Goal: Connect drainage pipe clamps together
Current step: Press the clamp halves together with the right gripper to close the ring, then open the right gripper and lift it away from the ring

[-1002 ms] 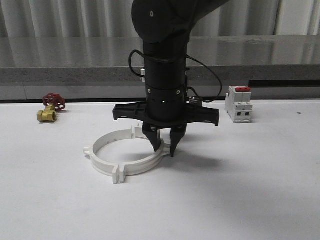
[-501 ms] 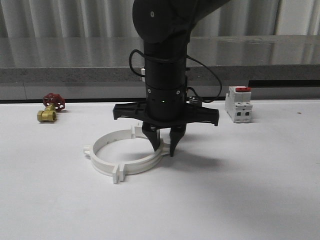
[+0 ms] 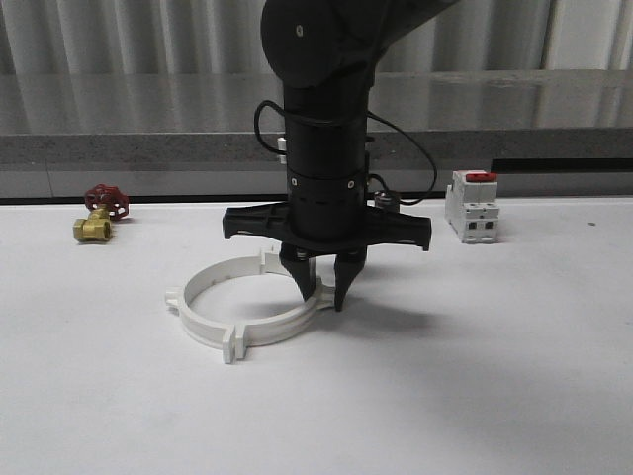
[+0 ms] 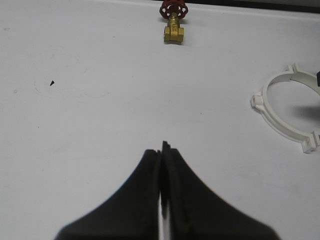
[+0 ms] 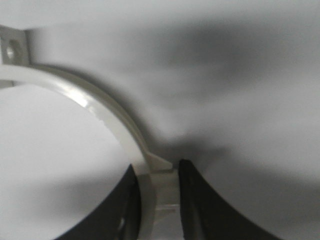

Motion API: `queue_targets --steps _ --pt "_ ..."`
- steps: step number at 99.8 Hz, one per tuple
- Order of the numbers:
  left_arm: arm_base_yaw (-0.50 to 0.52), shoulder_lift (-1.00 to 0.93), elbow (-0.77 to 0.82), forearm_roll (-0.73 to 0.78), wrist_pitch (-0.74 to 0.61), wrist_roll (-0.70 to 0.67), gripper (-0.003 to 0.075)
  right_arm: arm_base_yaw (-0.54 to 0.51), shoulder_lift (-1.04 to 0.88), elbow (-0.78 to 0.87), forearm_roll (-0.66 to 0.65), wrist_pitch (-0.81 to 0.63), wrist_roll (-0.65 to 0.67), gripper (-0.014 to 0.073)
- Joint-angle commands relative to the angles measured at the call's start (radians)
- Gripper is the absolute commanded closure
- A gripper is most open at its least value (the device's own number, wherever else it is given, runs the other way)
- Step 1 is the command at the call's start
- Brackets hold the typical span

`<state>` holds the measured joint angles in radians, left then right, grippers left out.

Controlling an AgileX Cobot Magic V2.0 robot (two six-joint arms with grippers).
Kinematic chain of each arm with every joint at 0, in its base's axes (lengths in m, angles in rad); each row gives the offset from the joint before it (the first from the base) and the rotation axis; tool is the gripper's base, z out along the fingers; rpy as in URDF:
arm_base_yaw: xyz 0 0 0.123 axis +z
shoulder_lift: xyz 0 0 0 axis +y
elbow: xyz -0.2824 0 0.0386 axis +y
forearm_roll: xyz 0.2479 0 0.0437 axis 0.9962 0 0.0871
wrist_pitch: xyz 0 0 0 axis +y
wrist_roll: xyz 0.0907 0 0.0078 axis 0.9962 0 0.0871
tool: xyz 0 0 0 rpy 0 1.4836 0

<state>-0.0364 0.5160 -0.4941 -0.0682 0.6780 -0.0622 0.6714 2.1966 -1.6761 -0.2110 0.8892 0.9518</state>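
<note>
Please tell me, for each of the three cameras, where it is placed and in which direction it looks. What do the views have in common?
Front view: faces forward over the table; right gripper straddles the drainage pipe clamps.
Left wrist view: on the left arm, looking down past the shut left gripper toward the brass valve.
Right wrist view: on the right arm, close on the clamp wall between its fingers.
All three show the clamps; front and left wrist share the valve.
</note>
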Motion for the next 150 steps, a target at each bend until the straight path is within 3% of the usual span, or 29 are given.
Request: queue_targets --steps 1,18,48,77,111,150 --pt "-0.006 0.000 -0.029 -0.011 -0.061 -0.001 0.0741 0.005 -0.043 -0.021 0.004 -0.013 -0.037 0.0511" --pt "-0.006 0.000 -0.029 -0.011 -0.061 -0.001 0.0741 0.005 -0.043 -0.021 0.008 -0.014 -0.069 0.0417" --pt "-0.006 0.000 -0.029 -0.011 -0.061 -0.001 0.0741 0.005 -0.043 -0.021 0.017 -0.034 -0.078 0.0334" --pt "-0.006 0.000 -0.029 -0.011 -0.061 -0.001 0.0741 0.005 -0.043 -0.021 0.044 -0.043 -0.078 0.0323" --pt "-0.006 0.000 -0.029 -0.011 -0.061 -0.001 0.0741 0.005 -0.043 -0.021 0.052 -0.033 -0.078 0.0171" --pt "-0.006 0.000 -0.029 -0.011 -0.061 -0.001 0.0741 0.005 -0.048 -0.076 0.029 0.071 -0.087 0.0165"
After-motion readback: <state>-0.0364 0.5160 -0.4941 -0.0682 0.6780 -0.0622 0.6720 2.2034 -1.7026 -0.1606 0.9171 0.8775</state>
